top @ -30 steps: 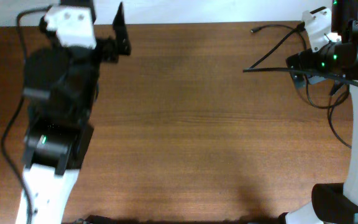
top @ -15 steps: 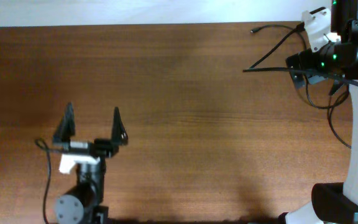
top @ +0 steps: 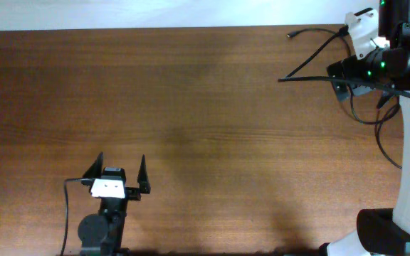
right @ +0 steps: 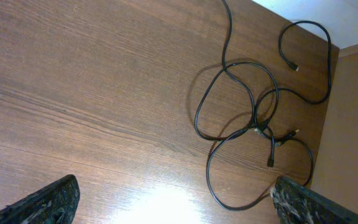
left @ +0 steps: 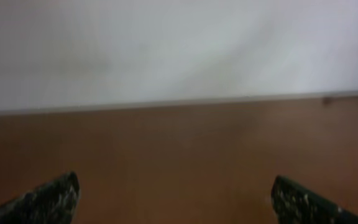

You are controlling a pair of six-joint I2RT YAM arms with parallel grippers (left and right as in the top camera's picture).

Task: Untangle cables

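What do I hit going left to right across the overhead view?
Left pincer, open, near the front edge → bare table → cables by the far edge → right arm.

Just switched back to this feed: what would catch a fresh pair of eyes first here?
A tangle of thin black cables grabs the eye first, looped over one another near a corner of the wooden table in the right wrist view, with the right gripper open and short of them. Next is the left gripper, open and holding nothing, low at the table's near left edge in the overhead view.
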